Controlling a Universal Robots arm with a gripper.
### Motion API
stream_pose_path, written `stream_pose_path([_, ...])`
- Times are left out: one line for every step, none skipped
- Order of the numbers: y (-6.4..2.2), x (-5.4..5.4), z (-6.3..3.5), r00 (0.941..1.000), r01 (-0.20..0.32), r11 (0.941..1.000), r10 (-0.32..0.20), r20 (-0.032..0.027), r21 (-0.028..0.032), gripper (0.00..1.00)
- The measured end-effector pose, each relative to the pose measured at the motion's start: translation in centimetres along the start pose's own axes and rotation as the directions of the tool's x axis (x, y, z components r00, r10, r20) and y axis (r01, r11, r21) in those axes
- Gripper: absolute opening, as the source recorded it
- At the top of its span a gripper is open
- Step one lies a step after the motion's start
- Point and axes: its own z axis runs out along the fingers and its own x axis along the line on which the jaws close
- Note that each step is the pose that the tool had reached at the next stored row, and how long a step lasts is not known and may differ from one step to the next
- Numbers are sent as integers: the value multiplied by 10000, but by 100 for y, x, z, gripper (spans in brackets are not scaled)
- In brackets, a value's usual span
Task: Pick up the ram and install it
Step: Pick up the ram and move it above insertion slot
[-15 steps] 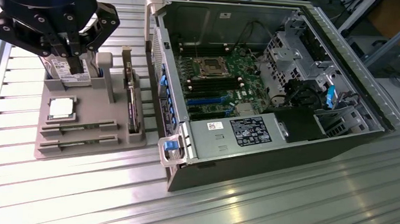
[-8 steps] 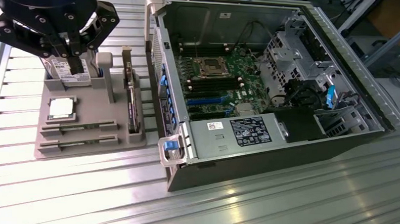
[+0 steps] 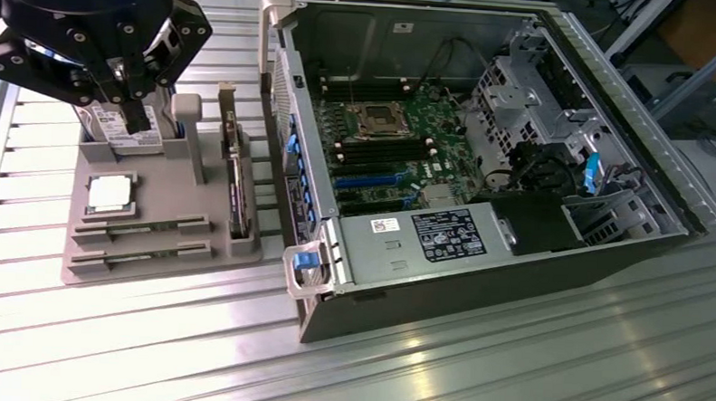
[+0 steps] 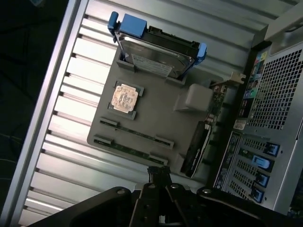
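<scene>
Surface: ribbed aluminium table (image 3: pixel 483 378) of long parallel slats, with bright glare patches. Beyond its edge on the exterior view's right there are metal frame struts and loose cables.

Count:
- 1 grey tray (image 3: pixel 171 197), on the exterior view's left.
- 1 open computer case (image 3: pixel 487 292) just beside the tray, motherboard exposed.
- 1 hard drive (image 3: pixel 151 140) with blue brackets, standing on edge at the tray's far end.
- 1 silver chip (image 3: pixel 111 194), flat in its seat mid-tray.
- 1 expansion card (image 3: pixel 238 182), upright along the tray side nearest the case.
- 2 ram sticks, both on edge in parallel slots at the tray's near end. The inner ram stick (image 3: pixel 142 228) sits next to the chip, and the outer ram stick (image 3: pixel 141 255) sits by the tray's edge. Neither has been lifted.

Claw (image 3: pixel 133 118): hangs over the hard drive end of the tray, well apart from both sticks. Its fingers are pressed together with nothing between them.

Wrist view: claw (image 4: pixel 158 171), inner ram stick (image 4: pixel 139 133), outer ram stick (image 4: pixel 128 149), chip (image 4: pixel 125 98), hard drive (image 4: pixel 156 52).
</scene>
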Motion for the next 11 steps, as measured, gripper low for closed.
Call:
stream_pose_path([0, 0, 0, 10000, 92, 10000, -92, -4, -2, 11])
stream_pose_path([0, 0, 0, 9998, 176, 9998, -176, -7, -4, 11])
stream_pose_path([0, 0, 0, 9997, 261, 9997, -261, -10, -6, 11])
stream_pose_path([0, 0, 0, 9993, 365, 9993, -365, -14, -9, 11])
stream_pose_path([0, 0, 0, 9990, 438, 9990, -438, -17, -11, 11])
stream_pose_path([0, 0, 0, 9984, 558, 9984, -558, -21, -14, 11])
stream_pose_path([0, 0, 0, 9976, 690, 9976, -690, -26, -18, 11])
stream_pose_path([0, 0, 0, 9969, 787, 9969, -787, -30, -20, 11])
stream_pose_path([0, 0, 0, 9961, 884, 9961, -884, -34, -22, 11])
stream_pose_path([0, 0, 0, 9954, 959, 9954, -959, -37, -24, 11])
stream_pose_path([0, 0, 0, 9941, 1084, 9941, -1085, -42, -26, 11])
